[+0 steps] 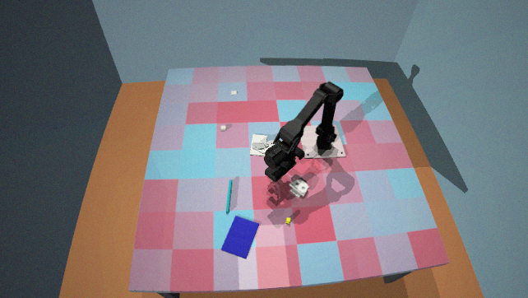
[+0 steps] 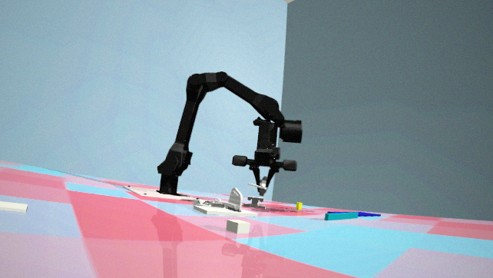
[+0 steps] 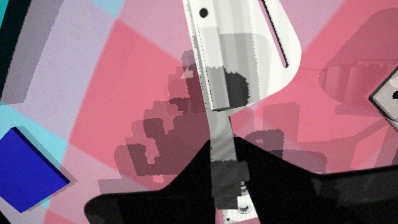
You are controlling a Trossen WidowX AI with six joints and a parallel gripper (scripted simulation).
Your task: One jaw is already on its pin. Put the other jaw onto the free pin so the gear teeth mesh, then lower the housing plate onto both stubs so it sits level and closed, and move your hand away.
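My gripper (image 2: 263, 190) (image 3: 223, 143) is shut on a white slotted jaw (image 2: 263, 183) (image 3: 275, 62), held above the table; its wide end points away from the fingers in the wrist view. In the top view the gripper's body hides the fingertips and held jaw. The white base (image 1: 256, 153) (image 2: 220, 210), partly hidden by the arm in the top view, carries the other white jaw (image 1: 259, 142) (image 2: 236, 198). The small white housing plate (image 1: 303, 188) (image 2: 255, 200) lies on the table, away from the base. The pins and gear teeth cannot be made out.
A yellow block (image 1: 288, 221) (image 2: 299, 206), teal bar (image 1: 229, 197) (image 2: 342, 216) and blue slab (image 1: 240, 237) (image 3: 30, 170) lie on the front part of the table in the top view. Two small whitish blocks (image 1: 223, 128) (image 1: 233, 92) lie farther back. The robot's mounting plate (image 1: 310, 150) is right of the base.
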